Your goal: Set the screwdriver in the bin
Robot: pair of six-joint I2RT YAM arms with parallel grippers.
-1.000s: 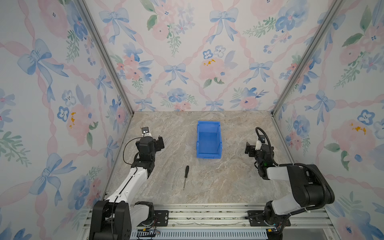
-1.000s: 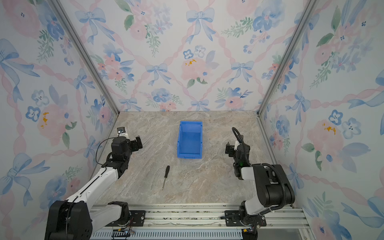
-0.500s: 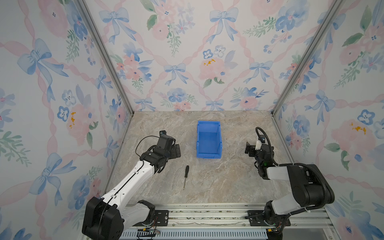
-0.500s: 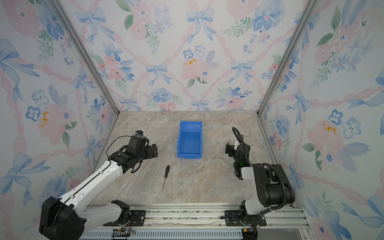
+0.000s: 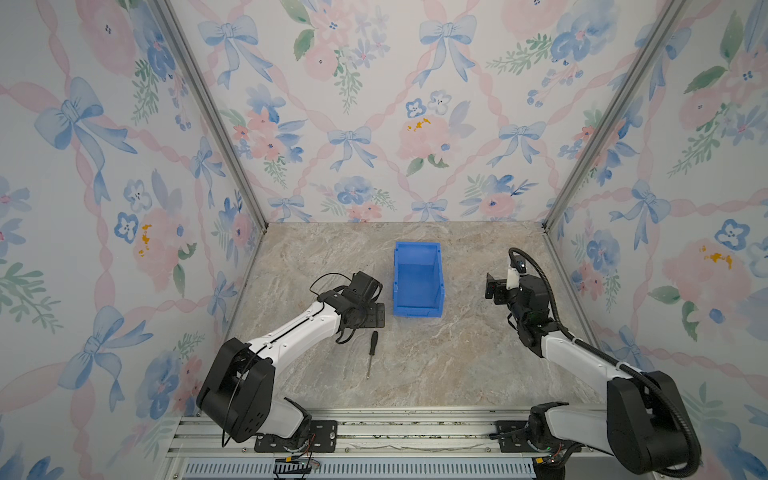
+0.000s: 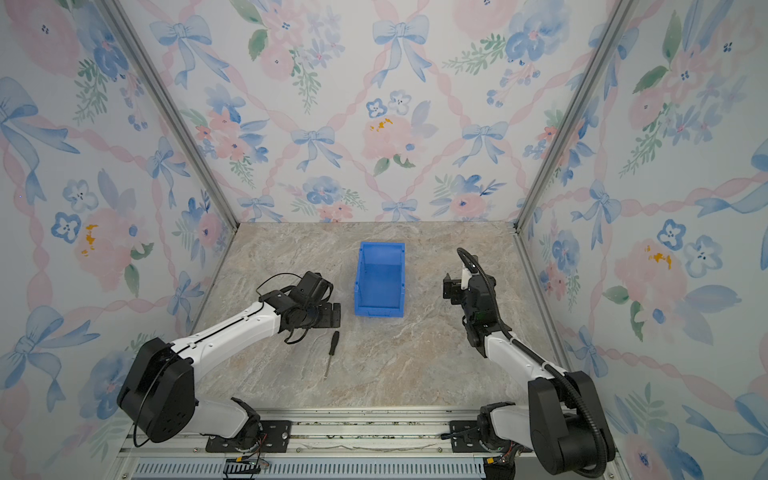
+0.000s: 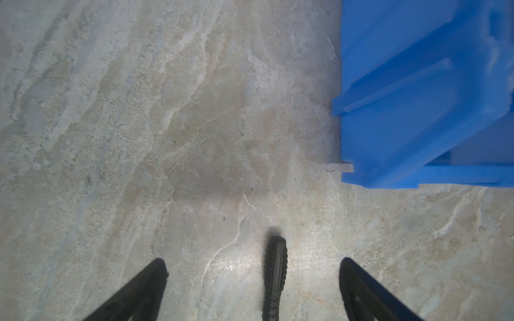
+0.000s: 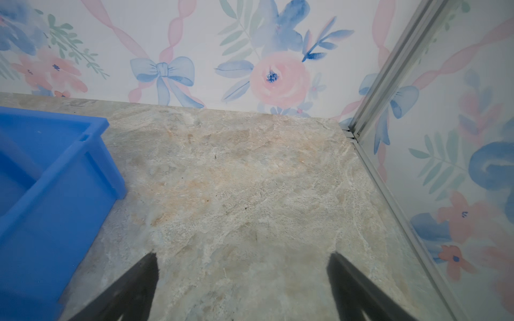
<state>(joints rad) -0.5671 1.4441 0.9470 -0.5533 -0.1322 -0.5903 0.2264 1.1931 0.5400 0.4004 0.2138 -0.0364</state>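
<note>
The screwdriver [image 5: 373, 340] [image 6: 333, 344], with a black handle and thin silver shaft, lies flat on the marble table, just in front of and left of the blue bin [image 5: 417, 311] [image 6: 379, 311]. My left gripper [image 5: 372, 318] [image 6: 331, 316] hangs open over the handle's far end. In the left wrist view the handle [image 7: 275, 275] lies on the table between the spread fingers of that gripper [image 7: 253, 264], touching neither, with the bin's corner [image 7: 389, 144] close by. My right gripper [image 5: 493, 286] [image 6: 449, 286] [image 8: 242, 256] is open and empty to the right of the bin [image 8: 55, 180].
Floral walls with aluminium corner posts [image 5: 216, 124] enclose the table on three sides. A metal rail [image 5: 374, 432] carrying both arm bases runs along the front edge. The right wall's frame [image 8: 389, 194] lies close to the right gripper.
My left arm has swung from beside the left wall toward the middle and now hangs over the screwdriver's handle. The right arm has risen a little; the bin and the screwdriver have not moved.
</note>
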